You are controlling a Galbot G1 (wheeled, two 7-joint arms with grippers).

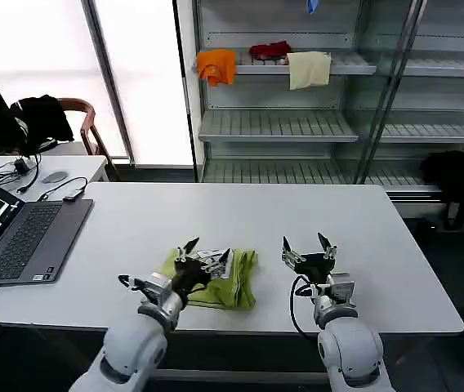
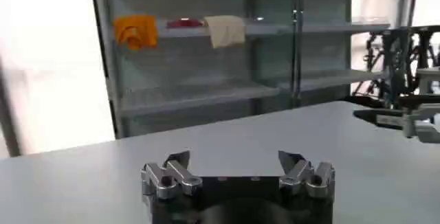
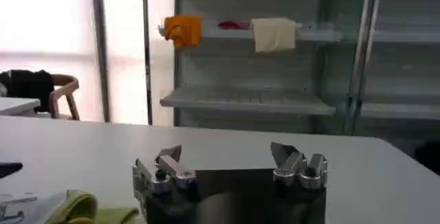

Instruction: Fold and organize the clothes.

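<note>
Left gripper hovers, apparently just above folded T-shirt, fingers spread.

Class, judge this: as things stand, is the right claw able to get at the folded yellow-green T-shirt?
Probably yes. The right claw is open and beside the T-shirt, with only bare table between them; the left claw sits over the shirt's other side.

L arm, white-shelled w/ black two-finger left gripper, reaches fwd from the lower left, wrist roughly level, fingers spread wide, tips pointing up and away. R arm, same build, black right gripper, held fwd from the lower right, fingers likewise parted, nothing between. Grippers well apart.
</note>
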